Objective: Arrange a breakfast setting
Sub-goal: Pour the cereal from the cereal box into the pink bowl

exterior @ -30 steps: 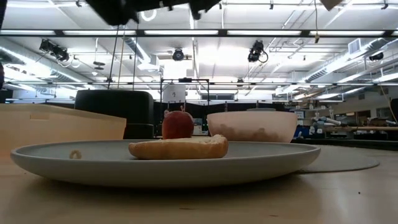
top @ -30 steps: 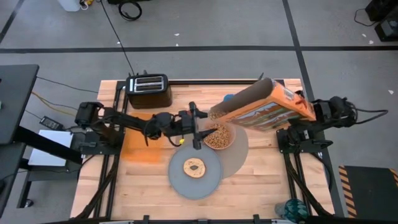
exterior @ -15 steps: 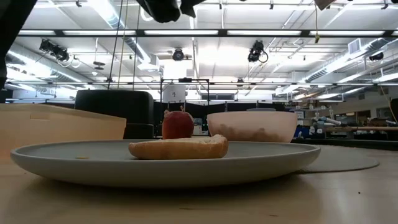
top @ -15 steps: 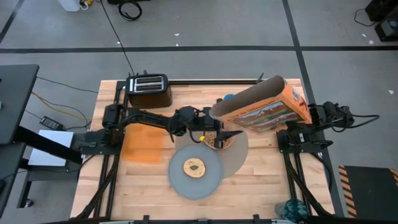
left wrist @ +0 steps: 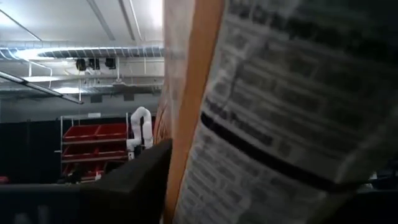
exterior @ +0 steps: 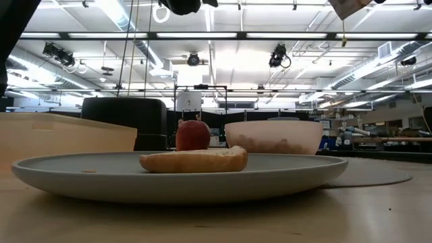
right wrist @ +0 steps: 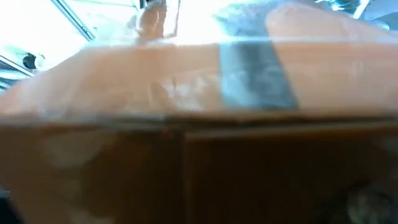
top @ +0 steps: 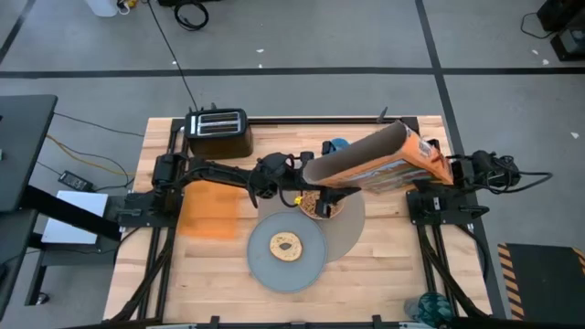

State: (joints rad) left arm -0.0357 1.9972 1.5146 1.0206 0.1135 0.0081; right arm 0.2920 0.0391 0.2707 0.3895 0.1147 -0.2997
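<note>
On the grey plate (top: 286, 260) nearest lies the bagel (top: 286, 245). Behind it, the left gripper (top: 322, 196), fingers not clear, is over the pink bowl (top: 320, 206). The right gripper (top: 437, 167) grips the tilted cereal box (top: 375, 161).

Light wooden table (top: 384, 274) carries black toaster (top: 218, 131) at its far left corner, orange translucent bin (top: 207, 212) on left side, round grey-tan mat (top: 355, 219) near centre, small blue cup (top: 338, 144) at far edge.
</note>
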